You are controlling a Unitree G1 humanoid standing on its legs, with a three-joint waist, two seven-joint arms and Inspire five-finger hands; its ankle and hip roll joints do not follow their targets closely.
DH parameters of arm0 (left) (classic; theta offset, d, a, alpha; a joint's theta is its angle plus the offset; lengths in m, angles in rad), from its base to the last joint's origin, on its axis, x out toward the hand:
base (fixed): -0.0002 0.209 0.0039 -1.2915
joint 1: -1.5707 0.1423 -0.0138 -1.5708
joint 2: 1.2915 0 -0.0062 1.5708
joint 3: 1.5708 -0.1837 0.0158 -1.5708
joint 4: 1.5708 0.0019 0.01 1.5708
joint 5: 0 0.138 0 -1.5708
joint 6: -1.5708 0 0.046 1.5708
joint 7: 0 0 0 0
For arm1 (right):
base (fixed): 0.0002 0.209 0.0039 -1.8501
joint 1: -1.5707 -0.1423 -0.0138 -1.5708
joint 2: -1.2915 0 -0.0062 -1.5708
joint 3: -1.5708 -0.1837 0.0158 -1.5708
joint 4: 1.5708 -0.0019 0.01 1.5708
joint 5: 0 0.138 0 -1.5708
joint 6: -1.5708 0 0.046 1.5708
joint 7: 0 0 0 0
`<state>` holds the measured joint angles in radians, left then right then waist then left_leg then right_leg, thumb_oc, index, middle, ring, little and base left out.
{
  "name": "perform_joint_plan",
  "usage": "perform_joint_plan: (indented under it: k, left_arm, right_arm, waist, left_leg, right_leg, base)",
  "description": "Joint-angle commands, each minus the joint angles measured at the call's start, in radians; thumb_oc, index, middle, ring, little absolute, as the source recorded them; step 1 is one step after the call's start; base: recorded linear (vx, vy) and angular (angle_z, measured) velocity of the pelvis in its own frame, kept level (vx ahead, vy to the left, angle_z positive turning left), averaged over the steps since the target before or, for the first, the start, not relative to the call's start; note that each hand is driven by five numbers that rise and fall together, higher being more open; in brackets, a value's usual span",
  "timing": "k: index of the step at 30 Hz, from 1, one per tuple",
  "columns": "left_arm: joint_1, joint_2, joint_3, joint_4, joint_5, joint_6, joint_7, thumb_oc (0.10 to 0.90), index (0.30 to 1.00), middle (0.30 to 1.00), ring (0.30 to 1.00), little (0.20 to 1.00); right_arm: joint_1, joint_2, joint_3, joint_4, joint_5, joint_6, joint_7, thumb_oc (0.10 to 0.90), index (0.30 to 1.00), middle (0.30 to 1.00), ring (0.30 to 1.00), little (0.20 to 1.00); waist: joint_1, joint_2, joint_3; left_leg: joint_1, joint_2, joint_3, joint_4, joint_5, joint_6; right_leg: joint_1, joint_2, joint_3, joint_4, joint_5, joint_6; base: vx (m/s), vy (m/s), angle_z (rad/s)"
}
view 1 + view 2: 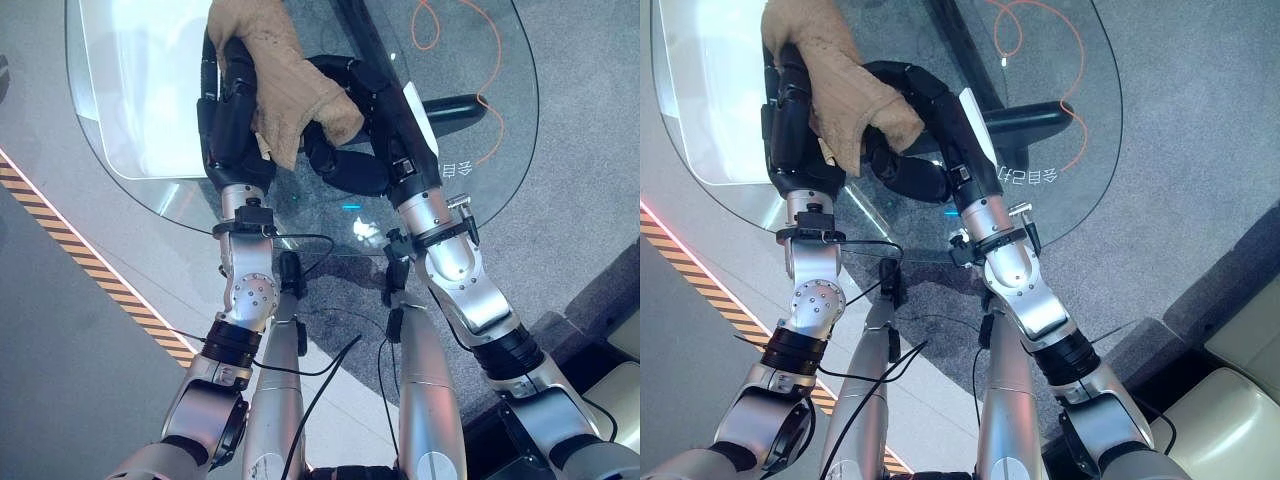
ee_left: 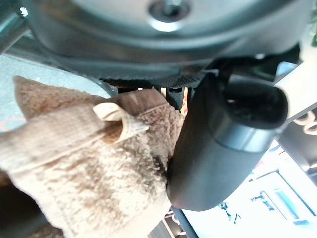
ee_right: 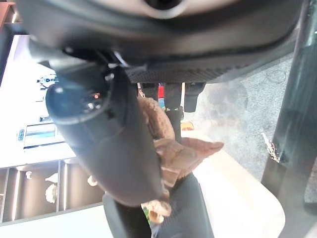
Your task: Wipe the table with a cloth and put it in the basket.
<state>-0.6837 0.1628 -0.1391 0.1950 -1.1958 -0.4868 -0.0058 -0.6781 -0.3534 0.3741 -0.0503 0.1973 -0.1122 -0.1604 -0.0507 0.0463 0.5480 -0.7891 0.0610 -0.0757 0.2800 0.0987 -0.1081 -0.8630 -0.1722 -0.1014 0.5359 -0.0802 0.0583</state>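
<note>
The floor (image 1: 60,380) is grey, with a yellow and black striped line (image 1: 110,285) across it. An orange cord (image 1: 1080,95) curls on the glass table.

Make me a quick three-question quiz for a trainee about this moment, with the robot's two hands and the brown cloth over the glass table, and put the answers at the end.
1. True or false: the cloth lies flat and untouched on the glass table.
2. Which hand has the cloth draped over it? A) left hand B) right hand C) a person's hand
3. Fill in: an orange ____ loops on the glass table.

Key
1. False: it is bunched between both hands above the glass.
2. A: it hangs over the left hand, and the right hand's fingers are open beside it.
3. cable
</note>
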Motion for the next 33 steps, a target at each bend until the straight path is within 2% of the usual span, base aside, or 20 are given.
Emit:
perform_joint_plan:
  k: [1,20,27,33]
  left_arm:
    - [-0.139,0.019,0.038,-0.160,0.078,-0.130,-0.020,0.100,0.300,0.300,0.300,0.200]
    - [-0.155,0.026,0.066,-0.140,0.152,-0.176,0.044,0.100,0.300,0.300,0.300,0.200]
    - [-0.165,0.048,0.084,-0.122,0.180,-0.200,0.088,0.100,0.300,0.300,0.300,0.200]
    - [-0.179,0.065,0.094,-0.095,0.218,-0.229,0.134,0.100,0.300,0.300,0.300,0.200]
  right_arm:
    - [-0.126,0.068,-0.040,-0.127,-0.021,-0.084,-0.008,0.800,0.900,0.900,0.900,0.900]
    - [-0.131,0.072,-0.047,-0.105,-0.049,-0.075,-0.024,0.800,0.900,0.900,0.900,0.900]
    - [-0.128,0.046,-0.058,-0.083,-0.070,-0.072,-0.071,0.800,0.900,0.900,0.900,0.900]
    - [-0.116,0.037,-0.082,-0.054,-0.084,-0.106,-0.158,0.800,0.900,0.900,0.900,0.900]
  waist:
    - [0.029,-0.027,-0.028]
    - [0.030,-0.024,-0.028]
    - [0.028,-0.021,-0.028]
    - [0.023,-0.019,-0.028]
  left_leg:
    - [0.002,-0.088,0.084,0.058,-0.081,0.091]
    - [-0.001,-0.087,0.084,0.064,-0.085,0.088]
    - [0.001,-0.087,0.086,0.066,-0.085,0.086]
    - [-0.001,-0.084,0.088,0.066,-0.088,0.085]
  right_leg:
    - [0.037,0.115,0.015,-0.112,0.047,-0.014]
    - [0.033,0.112,0.015,-0.104,0.043,-0.014]
    - [0.034,0.109,0.015,-0.105,0.042,-0.014]
    - [0.031,0.111,0.020,-0.102,0.039,-0.013]
  base:
    - [0.00,0.000,0.00]
    - [0.00,0.000,0.00]
    - [0.00,0.000,0.00]
    - [0.00,0.000,0.00]
